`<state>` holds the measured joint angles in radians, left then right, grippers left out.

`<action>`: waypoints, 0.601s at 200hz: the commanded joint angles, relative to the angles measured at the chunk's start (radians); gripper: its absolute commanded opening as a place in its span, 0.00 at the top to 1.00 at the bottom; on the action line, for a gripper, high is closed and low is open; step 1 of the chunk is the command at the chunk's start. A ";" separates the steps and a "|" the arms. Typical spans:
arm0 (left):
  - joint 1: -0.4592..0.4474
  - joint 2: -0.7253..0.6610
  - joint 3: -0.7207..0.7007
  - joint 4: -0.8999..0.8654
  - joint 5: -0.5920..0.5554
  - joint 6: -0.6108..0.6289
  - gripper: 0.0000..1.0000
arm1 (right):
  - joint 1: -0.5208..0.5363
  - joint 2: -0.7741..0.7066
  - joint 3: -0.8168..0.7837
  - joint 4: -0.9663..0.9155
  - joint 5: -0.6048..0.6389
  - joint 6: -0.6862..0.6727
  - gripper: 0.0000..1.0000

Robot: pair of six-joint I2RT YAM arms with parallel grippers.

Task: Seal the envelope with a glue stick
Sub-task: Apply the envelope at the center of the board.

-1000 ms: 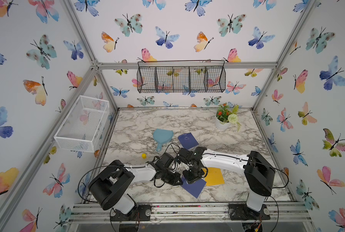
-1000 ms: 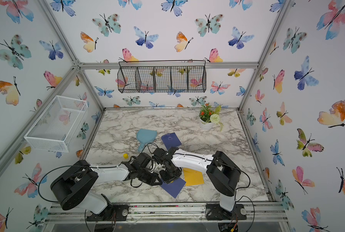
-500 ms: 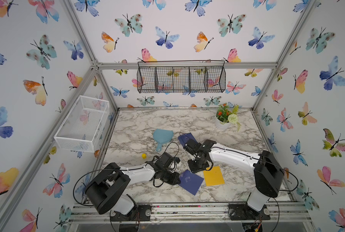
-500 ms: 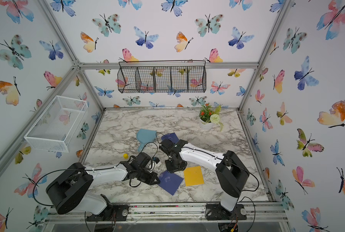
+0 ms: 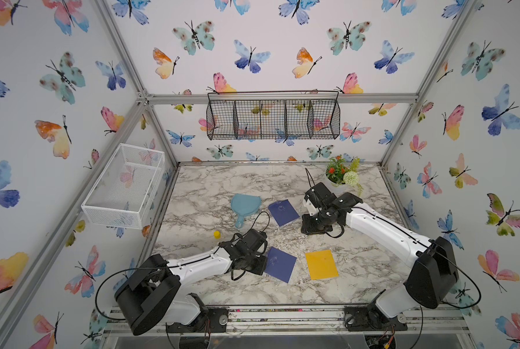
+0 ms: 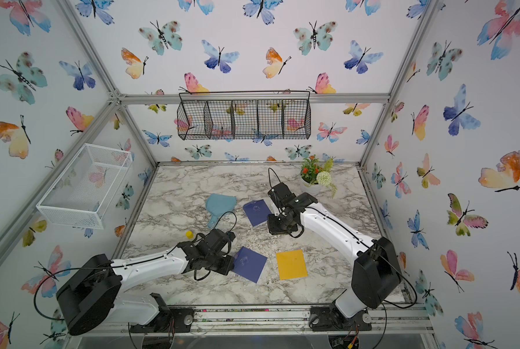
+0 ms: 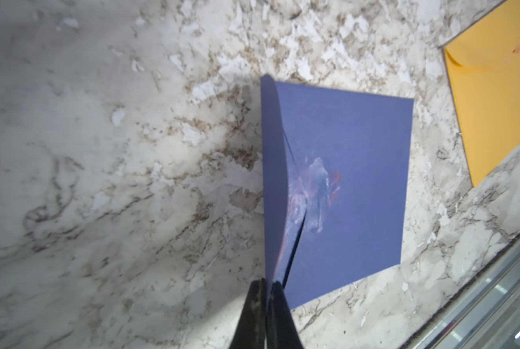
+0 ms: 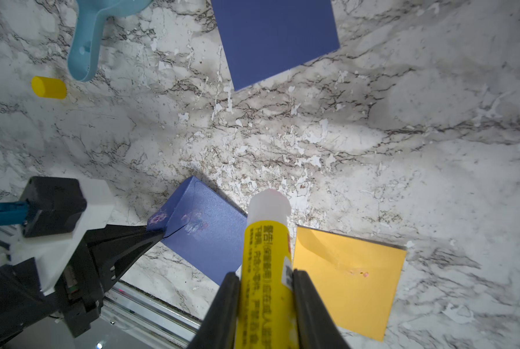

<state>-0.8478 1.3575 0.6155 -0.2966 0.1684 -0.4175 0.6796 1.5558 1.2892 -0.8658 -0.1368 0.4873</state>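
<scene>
Left claw low, right claw high (both clamped).

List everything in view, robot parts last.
glue stick: one, yellow, uncapped, in right claw
cap: one, yellow, beside left arm
lifted-flap envelope: one, dark blue, front centre
flat envelope: one, dark blue, mid-table
yellow envelope: one, yellow-orange, front right
scoop: one, light blue, mid-table
potted plant: one, green, back right
black basket: one, black, back wall
white basket: one, white, left wall
table: one, marble
left claw: one, black, pinching lifted flap
right claw: one, black, gripping glue stick
</scene>
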 commanded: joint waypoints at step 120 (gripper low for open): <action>0.115 -0.092 0.049 0.001 0.173 -0.017 0.75 | -0.060 -0.049 -0.086 0.088 -0.068 -0.055 0.98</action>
<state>-0.7650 1.2598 0.6632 -0.3111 0.2260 -0.4496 0.6270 1.5349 1.2198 -0.7971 -0.1852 0.4435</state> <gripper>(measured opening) 0.281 0.286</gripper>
